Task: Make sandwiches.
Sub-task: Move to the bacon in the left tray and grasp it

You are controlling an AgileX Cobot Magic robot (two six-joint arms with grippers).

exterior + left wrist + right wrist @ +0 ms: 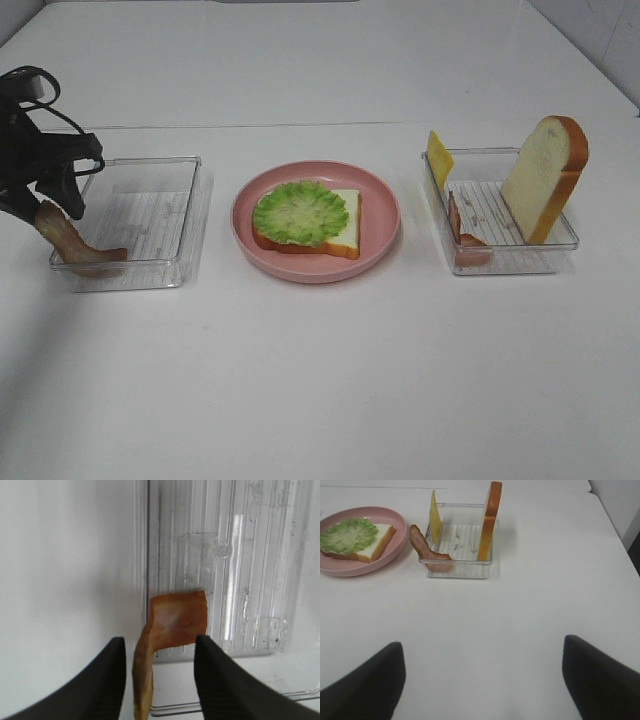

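The left arm is cut off by the left edge of the high frame, and the right gripper (481, 642) is outside that frame altogether. Its own wrist view shows the fingers flung wide with nothing held.

The left gripper (160, 639) has its jaws partway apart, straddling the left bacon (177, 622). A gap shows on one side, so it is not clamped, and the strip's near end runs out of view.

At middle left that strip leans over the left tray's (140, 278) corner. Centre frame, lettuce (300, 212) hides most of the flat bread (347, 212) on the plate (385, 220).

The count is two bacon, two bread, two trays, one lettuce, one cheese (439, 157) and one plate. The right tray (510, 260), middle right, holds the cheese, the right bacon (457, 222) and the upright bread (540, 180).
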